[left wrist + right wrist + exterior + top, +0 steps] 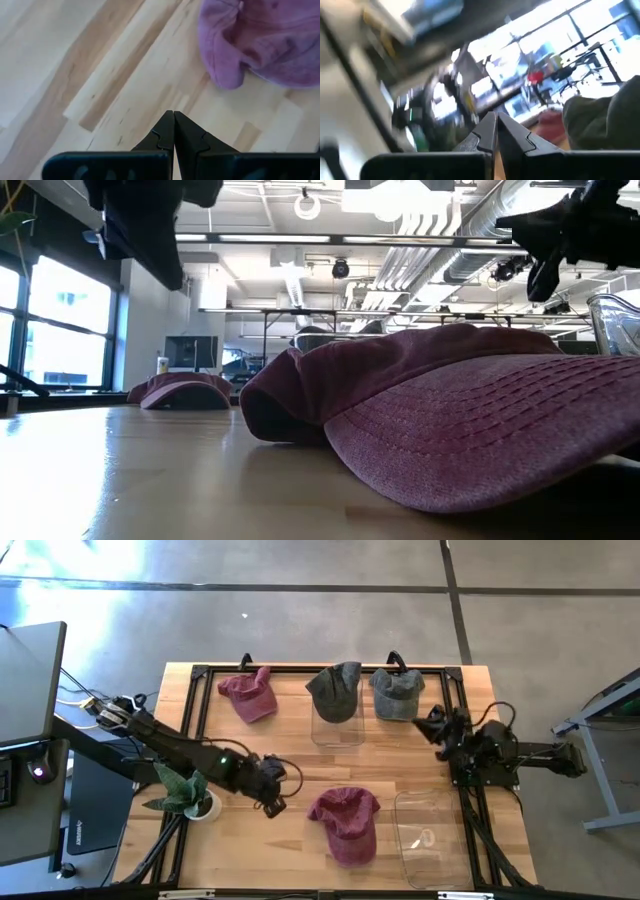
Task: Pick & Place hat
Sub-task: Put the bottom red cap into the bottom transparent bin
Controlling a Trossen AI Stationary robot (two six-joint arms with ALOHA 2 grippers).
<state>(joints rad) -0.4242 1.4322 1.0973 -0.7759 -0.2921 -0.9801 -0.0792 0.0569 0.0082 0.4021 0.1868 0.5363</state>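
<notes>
A maroon cap (344, 822) lies near the table's near edge, resting crown up on the wood; it fills the low view (460, 410) and shows in the left wrist view (265, 40). My left gripper (274, 806) hovers just left of it, fingers shut (173, 122), touching nothing. My right gripper (436, 726) moves at the right side near the grey cap (396, 693), fingers shut (496, 122). Another maroon cap (249, 695) and a dark grey cap (335, 692) rest toward the far edge.
A clear plastic bin (432, 832) stands at the near right corner; another clear bin (337, 725) sits under the dark grey cap. A green plant in a white pot (186, 796) stands at the left edge. Bare wood lies between the caps.
</notes>
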